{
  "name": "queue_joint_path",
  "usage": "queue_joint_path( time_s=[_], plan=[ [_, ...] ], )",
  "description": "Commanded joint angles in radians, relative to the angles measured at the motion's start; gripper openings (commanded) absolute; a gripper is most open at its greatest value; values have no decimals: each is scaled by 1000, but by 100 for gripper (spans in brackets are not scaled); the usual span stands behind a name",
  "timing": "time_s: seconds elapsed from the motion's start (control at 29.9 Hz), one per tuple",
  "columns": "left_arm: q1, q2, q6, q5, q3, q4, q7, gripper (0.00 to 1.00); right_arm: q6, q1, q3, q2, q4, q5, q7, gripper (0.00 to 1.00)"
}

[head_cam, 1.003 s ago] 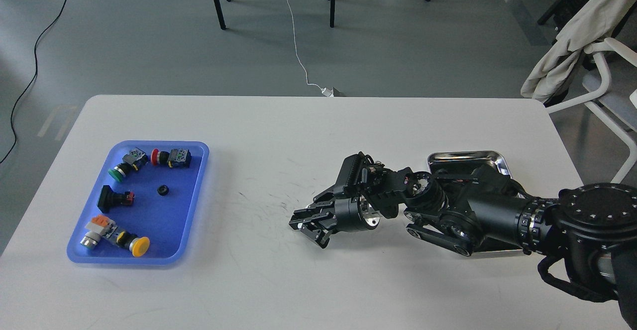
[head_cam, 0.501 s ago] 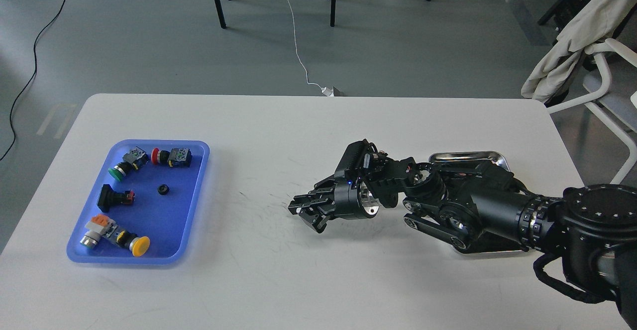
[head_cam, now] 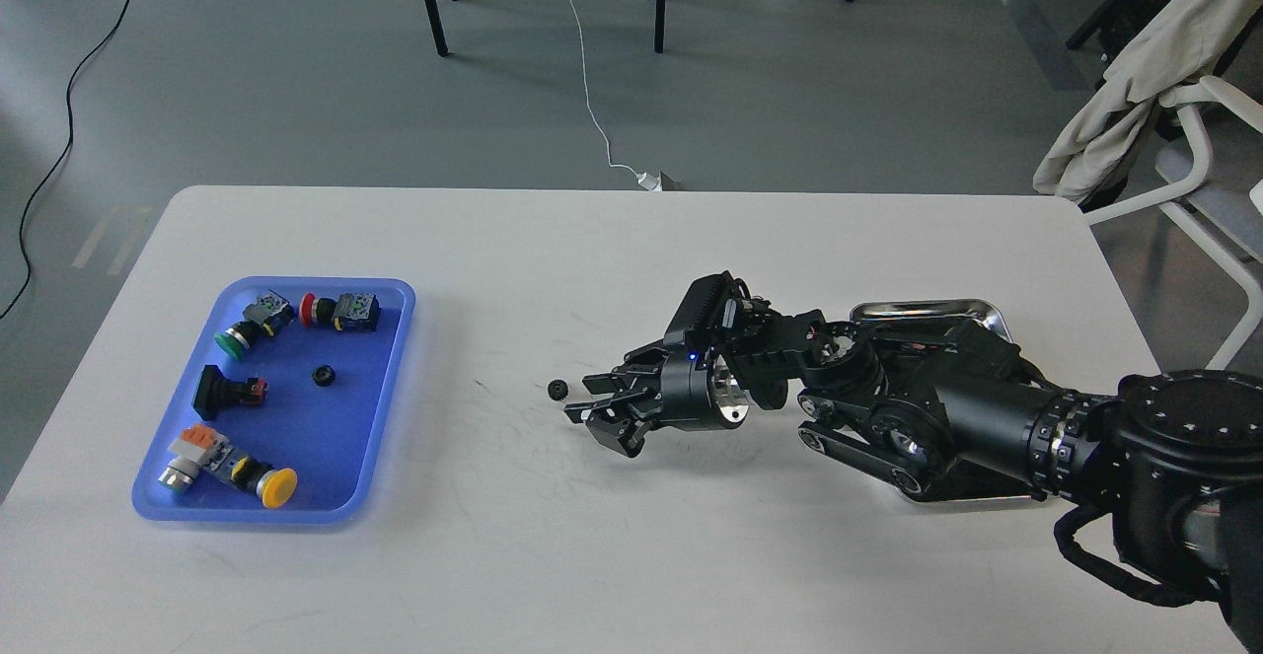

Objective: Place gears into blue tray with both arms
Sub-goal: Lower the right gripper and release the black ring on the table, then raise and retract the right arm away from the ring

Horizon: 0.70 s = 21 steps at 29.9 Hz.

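One tiny black gear [head_cam: 557, 390] lies on the white table, just left of my right gripper's fingertips and apart from them. My right gripper [head_cam: 582, 399] hangs low over the table's middle, open, with nothing between its fingers. A second gear [head_cam: 322, 375] rests inside the blue tray [head_cam: 331, 442] at the left of the table. My left arm is out of view.
Several colourful-capped push-button switches [head_cam: 340, 311] lie in the blue tray around the gear. A shiny steel tray [head_cam: 928, 312] sits at the right, mostly covered by my right arm. A chair with a beige cloth [head_cam: 1135, 72] stands beyond the table's right corner.
My right gripper has opened, and a gear that did not show before now lies on the table just left of its fingertips. The arm itself has barely shifted.
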<state>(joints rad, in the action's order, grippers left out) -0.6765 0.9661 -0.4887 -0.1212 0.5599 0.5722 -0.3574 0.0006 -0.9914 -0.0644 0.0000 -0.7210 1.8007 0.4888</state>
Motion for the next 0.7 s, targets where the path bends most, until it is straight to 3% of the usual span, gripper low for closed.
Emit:
queue_joint_path(
  time_s=[0.0,0.17,0.37,0.5,0.67],
  plan=[
    [0,0,0,0,-2,-2,0,98,1,-3,55,0,9,-15,0,56],
    [2,-3,0,3,-14,-3,-3,98,6,-12,141,0,31,-118,0,68],
    [2,2,0,18,-15,-5,3,98,2,-32,222,0,29,-256,0,73],
    [0,6,0,47,-18,0,-6,99,12,-41,307,0,28,-415,0,87],
    [-12,5,0,155,-11,5,-40,99,13,-75,324,0,18,-576,0,89]
  ],
)
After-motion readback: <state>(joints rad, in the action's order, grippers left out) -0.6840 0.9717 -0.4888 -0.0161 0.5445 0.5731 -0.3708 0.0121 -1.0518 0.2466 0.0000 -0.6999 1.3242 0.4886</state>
